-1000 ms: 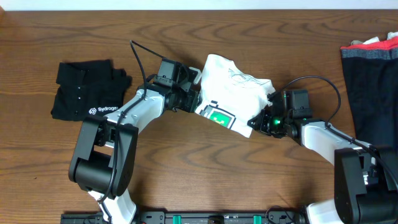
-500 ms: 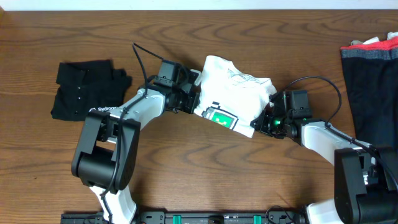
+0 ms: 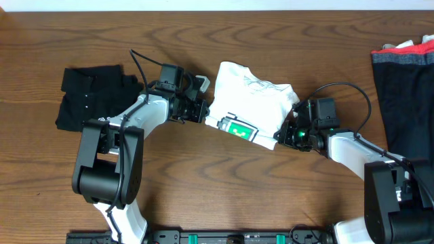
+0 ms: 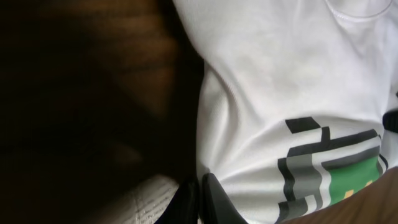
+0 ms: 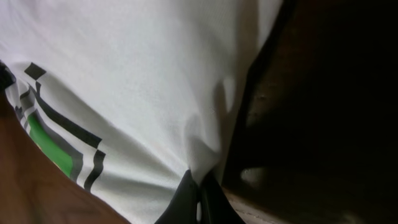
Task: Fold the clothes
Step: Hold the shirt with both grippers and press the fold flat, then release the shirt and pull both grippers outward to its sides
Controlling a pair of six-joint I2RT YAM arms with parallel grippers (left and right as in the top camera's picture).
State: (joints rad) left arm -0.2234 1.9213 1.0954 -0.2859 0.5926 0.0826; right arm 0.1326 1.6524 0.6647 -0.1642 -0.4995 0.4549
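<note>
The clothes being handled are a white T-shirt [image 3: 252, 107], bunched on the wooden table with its green-and-white logo patch [image 3: 239, 128] facing up near the front. My left gripper [image 3: 203, 112] is shut on the shirt's left edge. In the left wrist view the dark fingertips [image 4: 214, 200] pinch white cloth [image 4: 280, 81] beside the logo [image 4: 336, 168]. At the shirt's right front corner my right gripper [image 3: 285, 133] is shut too. In the right wrist view the fabric [image 5: 143, 74] puckers into its closed tips [image 5: 199, 196].
A folded black shirt with white lettering [image 3: 95, 98] lies left of the left arm. A pile of dark and red garments [image 3: 403, 81] sits at the right edge. Both arm bases stand at the table's front edge.
My left gripper has closed on the shirt's left edge and drawn back to the left, pulling that side of the shirt with it. The right gripper has held still.
</note>
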